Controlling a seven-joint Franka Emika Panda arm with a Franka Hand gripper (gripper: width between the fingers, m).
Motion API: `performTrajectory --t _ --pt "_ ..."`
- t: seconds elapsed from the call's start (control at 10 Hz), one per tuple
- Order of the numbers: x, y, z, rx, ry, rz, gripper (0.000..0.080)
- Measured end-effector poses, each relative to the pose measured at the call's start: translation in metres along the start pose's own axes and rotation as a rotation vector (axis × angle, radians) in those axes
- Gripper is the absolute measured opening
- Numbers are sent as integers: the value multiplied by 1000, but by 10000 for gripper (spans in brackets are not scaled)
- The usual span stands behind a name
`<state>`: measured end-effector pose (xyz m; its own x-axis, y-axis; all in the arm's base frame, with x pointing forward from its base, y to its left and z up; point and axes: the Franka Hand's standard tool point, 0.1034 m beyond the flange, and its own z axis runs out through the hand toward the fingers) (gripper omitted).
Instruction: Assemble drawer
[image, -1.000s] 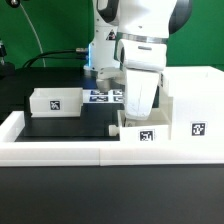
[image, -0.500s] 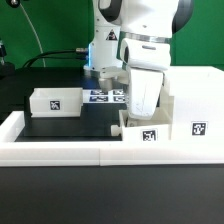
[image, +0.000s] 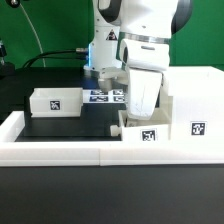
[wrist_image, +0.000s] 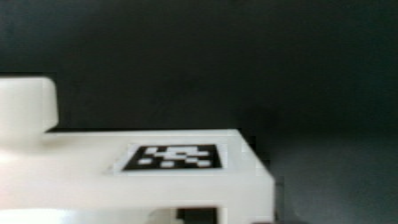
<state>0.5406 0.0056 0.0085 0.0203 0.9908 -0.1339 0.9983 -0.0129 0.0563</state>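
Note:
The large white box case (image: 195, 98) stands at the exterior view's right, with a square tag on its front. A small white tray (image: 143, 133) with a tag sits just left of it, against the front wall. My gripper (image: 139, 119) points straight down into this tray and is shut on its wall. The fingertips are mostly hidden behind the tray's front wall. In the wrist view the tray (wrist_image: 178, 180) fills the lower part, tag up, and the gripper (wrist_image: 196, 216) is at the edge. A second tagged tray (image: 55, 101) lies apart at the left.
The long low white border wall (image: 70, 152) runs along the front and up the left side. The marker board (image: 104, 96) lies flat on the black table behind the arm. A white knob sticks out from the tray in the wrist view.
The gripper and the small tray shifted slightly toward the case between the first two frames. Nothing has visibly moved since.

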Motion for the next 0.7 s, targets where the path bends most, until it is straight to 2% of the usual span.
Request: performTrajectory --t 0.3,0.5,0.6,0.7 --pt "0 0 0 1 -1 43 44" --pt "-1 0 0 10 -4 55 44" --pt "-1 -1 0 11 -4 55 138" --pt "-2 -1 0 11 -4 57 138"
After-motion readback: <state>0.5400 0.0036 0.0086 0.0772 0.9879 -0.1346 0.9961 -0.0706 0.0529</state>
